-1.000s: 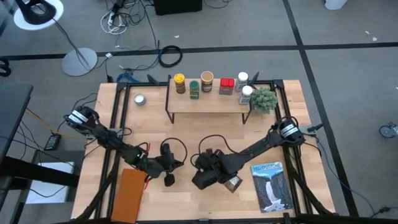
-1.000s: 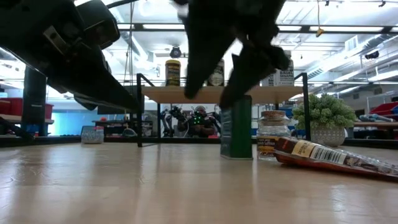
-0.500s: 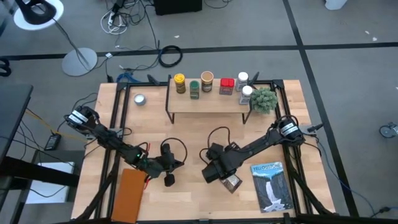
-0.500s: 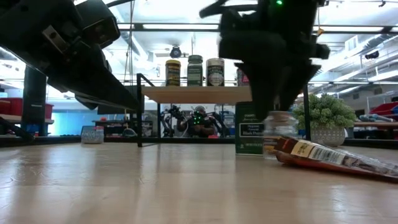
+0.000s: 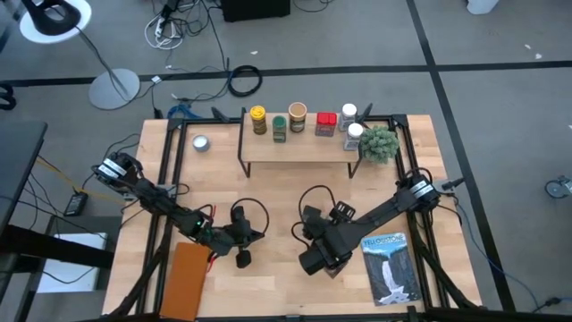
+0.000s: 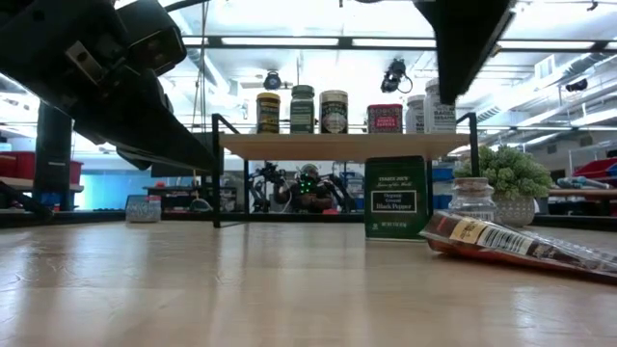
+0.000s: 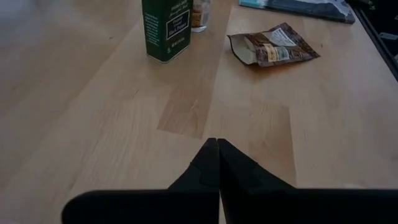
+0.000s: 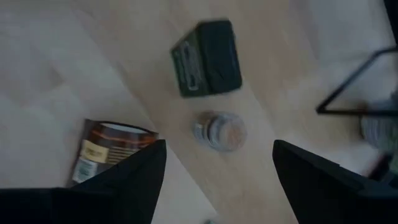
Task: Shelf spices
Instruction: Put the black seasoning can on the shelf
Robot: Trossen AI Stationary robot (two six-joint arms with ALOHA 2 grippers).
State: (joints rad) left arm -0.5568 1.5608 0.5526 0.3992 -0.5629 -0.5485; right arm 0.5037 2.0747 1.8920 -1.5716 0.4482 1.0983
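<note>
Lifting my right pincer (image 8: 214, 171) clear, wide and empty, I've left the pepper tin (image 6: 395, 198) standing on the desk (image 6: 241, 289); shelf (image 6: 337, 146) still awaits it. Left pincer (image 7: 217, 163) pinched narrow, idle.

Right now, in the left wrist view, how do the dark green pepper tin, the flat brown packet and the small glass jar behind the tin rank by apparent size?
1. Dark green pepper tin, cropped by the frame edge.
2. Flat brown packet, similar in area, so the top two are uncertain.
3. Small glass jar, clearly smallest, though farther away and also cropped.

"Black Pepper" on the green tin (image 6: 395, 198)
</note>
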